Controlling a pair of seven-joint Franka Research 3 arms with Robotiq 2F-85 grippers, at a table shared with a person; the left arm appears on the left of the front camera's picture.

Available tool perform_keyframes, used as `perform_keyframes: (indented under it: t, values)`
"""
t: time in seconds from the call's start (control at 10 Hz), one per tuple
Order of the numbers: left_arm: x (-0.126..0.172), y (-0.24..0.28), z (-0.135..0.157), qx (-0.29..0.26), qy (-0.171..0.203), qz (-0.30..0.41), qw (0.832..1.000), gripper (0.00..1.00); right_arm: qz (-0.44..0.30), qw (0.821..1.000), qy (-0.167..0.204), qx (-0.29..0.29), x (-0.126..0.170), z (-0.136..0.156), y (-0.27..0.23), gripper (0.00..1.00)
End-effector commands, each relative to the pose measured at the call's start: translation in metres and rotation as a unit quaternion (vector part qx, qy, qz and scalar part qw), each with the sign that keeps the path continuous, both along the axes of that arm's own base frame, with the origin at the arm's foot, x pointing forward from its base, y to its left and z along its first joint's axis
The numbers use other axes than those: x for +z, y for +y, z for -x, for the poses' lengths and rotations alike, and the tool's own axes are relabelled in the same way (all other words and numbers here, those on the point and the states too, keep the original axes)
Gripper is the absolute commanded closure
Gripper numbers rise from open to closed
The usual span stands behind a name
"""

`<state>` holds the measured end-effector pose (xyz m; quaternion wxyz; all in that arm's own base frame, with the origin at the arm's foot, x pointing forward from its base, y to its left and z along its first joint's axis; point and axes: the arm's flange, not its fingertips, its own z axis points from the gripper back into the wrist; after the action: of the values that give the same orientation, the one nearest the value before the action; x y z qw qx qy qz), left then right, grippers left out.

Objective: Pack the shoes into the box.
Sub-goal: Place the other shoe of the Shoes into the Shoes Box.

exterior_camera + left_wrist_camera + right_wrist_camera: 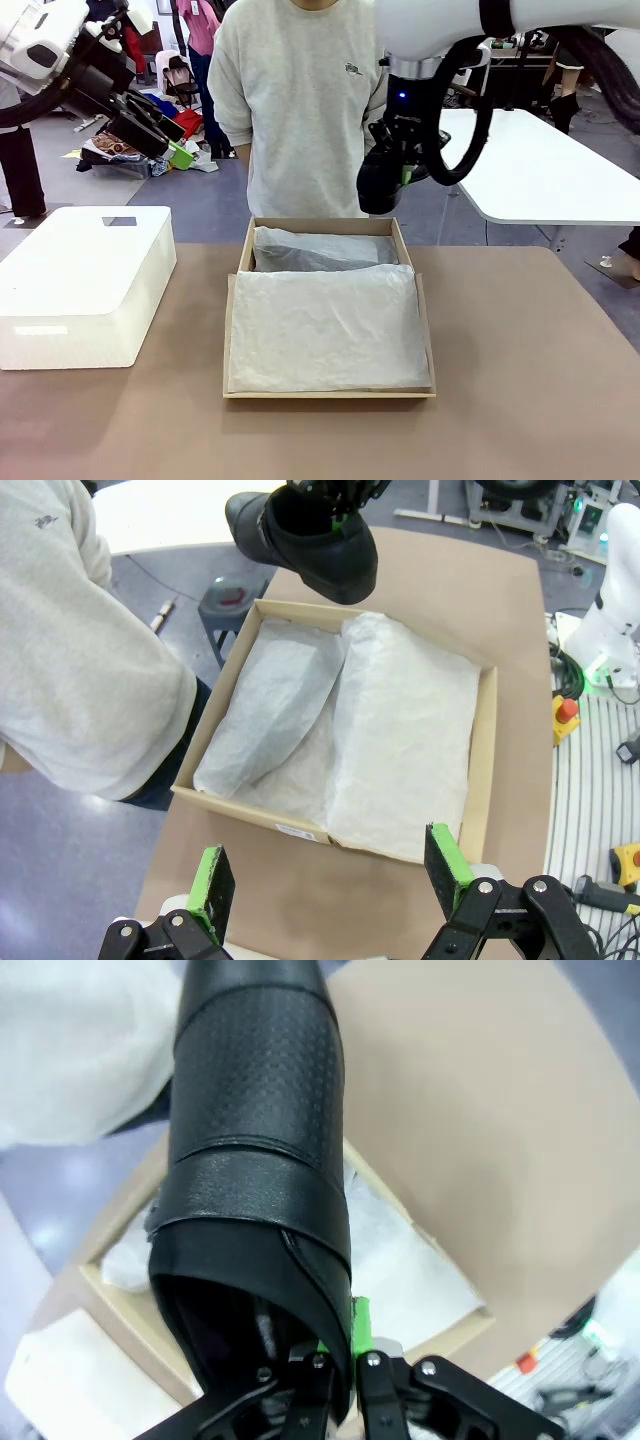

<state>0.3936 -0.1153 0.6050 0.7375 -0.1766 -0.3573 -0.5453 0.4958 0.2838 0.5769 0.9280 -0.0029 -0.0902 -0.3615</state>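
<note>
A brown tabletop [530, 380] carries the box [330, 394] at centre, lined with tissue [325, 330], and a white box [85, 280] at left. A person [295, 110] stands behind, with a white table [540, 170] at upper right. The left fingers [447, 855] spread wide, holding nothing, at upper left. The right fingers [361, 1325] pinch the rim of a black shoe [378, 185] above the box's far edge. The right wrist view shows its perforated leather.

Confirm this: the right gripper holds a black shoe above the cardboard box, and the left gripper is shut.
Wrong on the left gripper: the left wrist view shows it open, empty. The right gripper does hold the shoe above the box.
</note>
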Motion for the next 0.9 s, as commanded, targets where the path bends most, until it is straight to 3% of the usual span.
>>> perform_keyframes:
  t: [0.0, 0.6, 0.8]
  values:
    - [0.001, 0.001, -0.001, -0.005, -0.002, 0.010, 1.000, 0.00, 0.010, 0.997, 0.012, -0.081, 0.001, -0.006, 0.033, 1.00]
    - [0.001, 0.001, -0.001, -0.005, -0.002, 0.010, 1.000, 0.00, -0.040, 0.979, -0.006, -0.197, -0.032, 0.007, 0.090, 1.00]
    - [0.001, 0.001, -0.001, -0.005, -0.002, 0.010, 1.000, 0.00, -0.029, 0.987, 0.002, -0.160, -0.040, 0.007, 0.092, 1.00]
